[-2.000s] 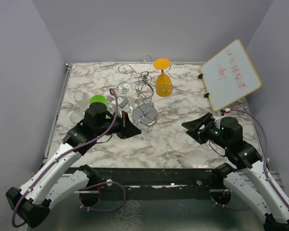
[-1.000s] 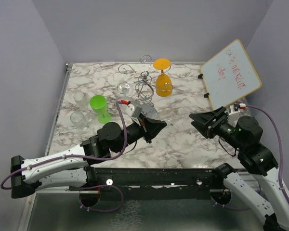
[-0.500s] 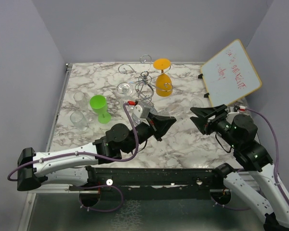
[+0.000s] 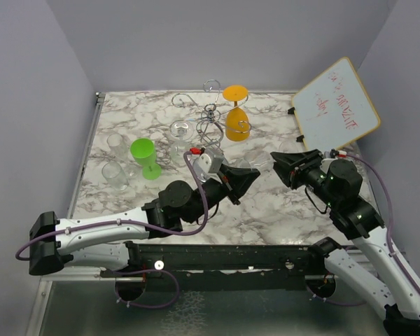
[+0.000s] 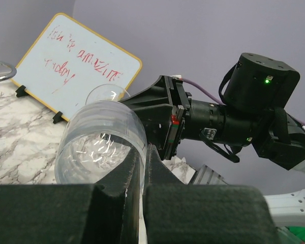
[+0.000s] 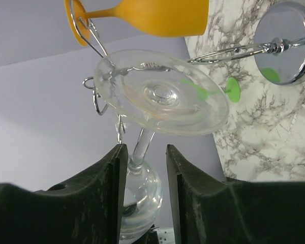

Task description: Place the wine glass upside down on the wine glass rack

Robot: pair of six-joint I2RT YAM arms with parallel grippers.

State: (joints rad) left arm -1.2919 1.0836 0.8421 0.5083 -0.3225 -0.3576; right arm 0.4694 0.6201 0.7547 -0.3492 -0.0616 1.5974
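Wine glass point(image 5: 99, 137) pinched in left fingers point(image 5: 66, 213), right fingers point(image 6: 81, 203) parted around stem point(image 6: 142, 143)

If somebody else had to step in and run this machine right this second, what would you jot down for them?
Left gripper: shut on the clear wine glass, pinching the bowl's rim and holding it in the air.
Right gripper: open, straddling the glass's stem just below the foot, not gripping yet.
Wine glass rack: at the back of the table, with an orange glass hanging on it upside down.
Done: the glass is picked up and offered to the right arm.
Left: probably close the right gripper on the stem, release the left, then hang the glass upside down on a rack arm.
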